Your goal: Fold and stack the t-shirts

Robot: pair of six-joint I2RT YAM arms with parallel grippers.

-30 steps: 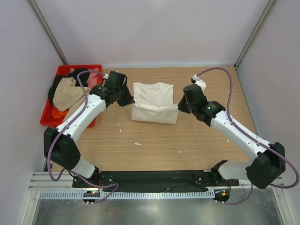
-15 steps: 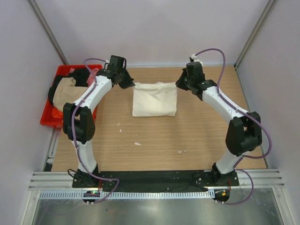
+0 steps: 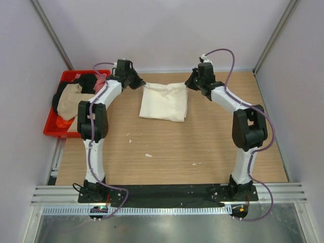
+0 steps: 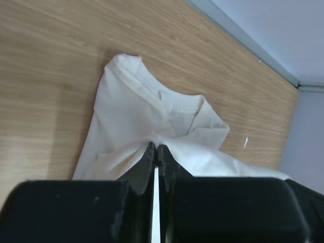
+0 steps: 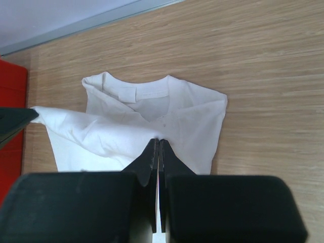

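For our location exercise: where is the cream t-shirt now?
Top view: the cream t-shirt lies far-centre, right of the red crate, far corners held by the left gripper and right gripper.

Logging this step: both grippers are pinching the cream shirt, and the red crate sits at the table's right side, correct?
No: the red crate sits at the table's left side, per the top external view. The left gripper and right gripper do pinch the cream shirt.

The left arm and the right arm have white links with black joint housings. A thin purple cable loops along each one. In the wrist views the fingers are matte black wedges rising from 6 o'clock.
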